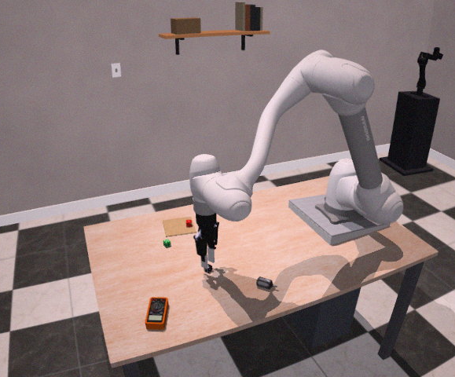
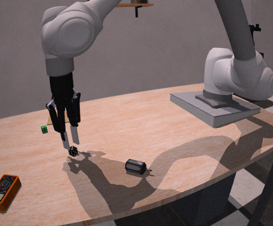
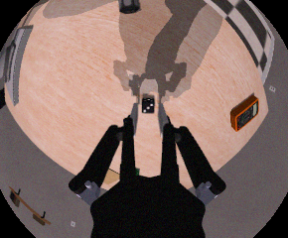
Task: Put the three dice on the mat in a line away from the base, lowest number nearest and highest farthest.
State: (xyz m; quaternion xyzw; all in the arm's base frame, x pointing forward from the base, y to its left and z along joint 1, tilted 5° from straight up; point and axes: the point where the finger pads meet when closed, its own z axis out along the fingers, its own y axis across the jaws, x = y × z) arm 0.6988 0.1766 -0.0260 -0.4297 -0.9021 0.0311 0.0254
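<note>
A tan mat lies at the table's far left, with a red die on its right edge. A green die sits on the bare table just in front of the mat; it also shows in the exterior view. A black die rests on the table right of the green one. My gripper points straight down just above the black die, its fingers narrowly apart and holding nothing. In the wrist view the black die lies just beyond the fingertips.
An orange multimeter lies near the front left edge. A small dark stubby tool lies right of the gripper. The robot's base plate stands at the far right of the table.
</note>
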